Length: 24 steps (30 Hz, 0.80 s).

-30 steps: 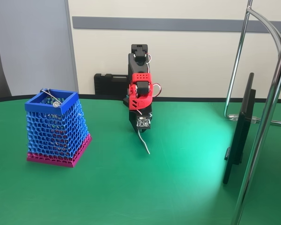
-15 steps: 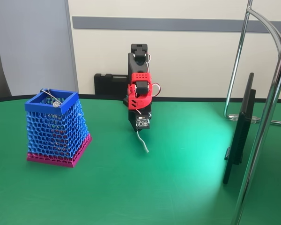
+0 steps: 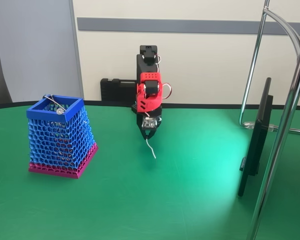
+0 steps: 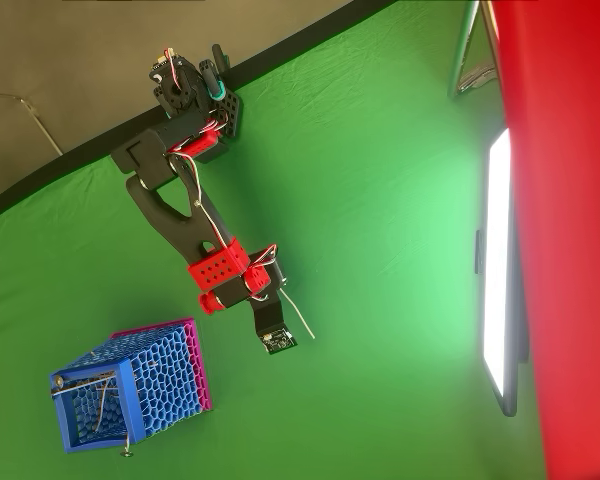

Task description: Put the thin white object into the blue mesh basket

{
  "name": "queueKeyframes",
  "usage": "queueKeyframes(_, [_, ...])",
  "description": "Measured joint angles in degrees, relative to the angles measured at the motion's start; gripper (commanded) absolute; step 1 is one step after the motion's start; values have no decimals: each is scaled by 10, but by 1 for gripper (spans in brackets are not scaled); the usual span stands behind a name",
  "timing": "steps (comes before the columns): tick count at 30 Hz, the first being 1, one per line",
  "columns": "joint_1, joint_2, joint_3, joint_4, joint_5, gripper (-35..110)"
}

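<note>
arm (image 3: 149, 75): black links | red perforated wrist housing | white and red cables

Basket (image 3: 61, 137) left on table (image 3: 190, 200) — stick (image 3: 150, 148) under end effector (image 3: 148, 134), right of it

We see a thin white object (image 3: 150, 148), a blue mesh basket (image 3: 60, 137) of honeycomb pattern with magenta base band, a red and black arm (image 3: 149, 102), and a green surface (image 3: 165, 200).
</note>
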Motion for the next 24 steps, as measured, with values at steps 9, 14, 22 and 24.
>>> queueKeyframes(9, [-53,96,-88,-67,286,1])
queueKeyframes(14, [-42,126,-185,-90,466,1])
queueKeyframes(22, [66,139,-275,-165,795,1])
queueKeyframes(24, [89,130,-298,-171,843,1])
